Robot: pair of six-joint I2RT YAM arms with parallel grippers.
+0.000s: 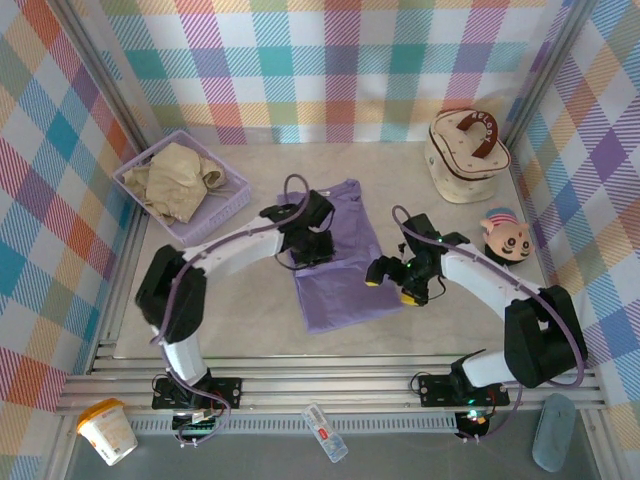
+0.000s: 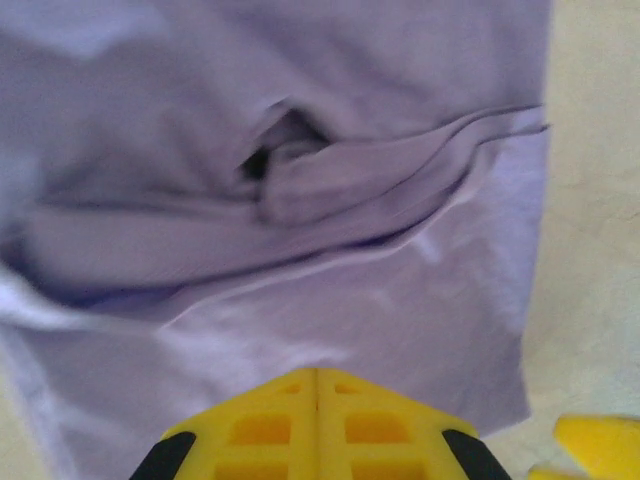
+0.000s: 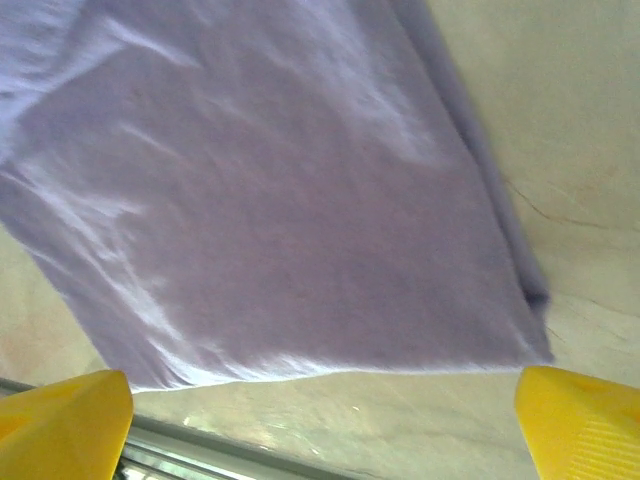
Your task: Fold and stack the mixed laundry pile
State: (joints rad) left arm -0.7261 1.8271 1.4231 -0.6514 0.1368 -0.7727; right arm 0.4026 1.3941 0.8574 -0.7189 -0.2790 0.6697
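A lavender-purple cotton T-shirt lies folded into a tall rectangle at the middle of the top external frame, flat on the pale beige tabletop. In the left wrist view its upper part shows bunched folds and a small dark pocket where layers overlap; the lower part lies smoother. The left gripper sits over the shirt's upper left area in the overhead view, and its yellow fingers are pressed together with no gap and no cloth visible between them.

The right gripper is at the shirt's right edge, low in the centre-right of the overhead frame. Its two yellow fingertips stand far apart at the bottom corners of the right wrist view, spread wide and holding nothing, with the shirt's lower corner lying flat on the table between and beyond them.

A smaller crumpled beige-cream cloth garment lies inside a lavender perforated plastic basket at the upper left. A cream round case with a brown handle stands at the upper right, well apart from the shirt.
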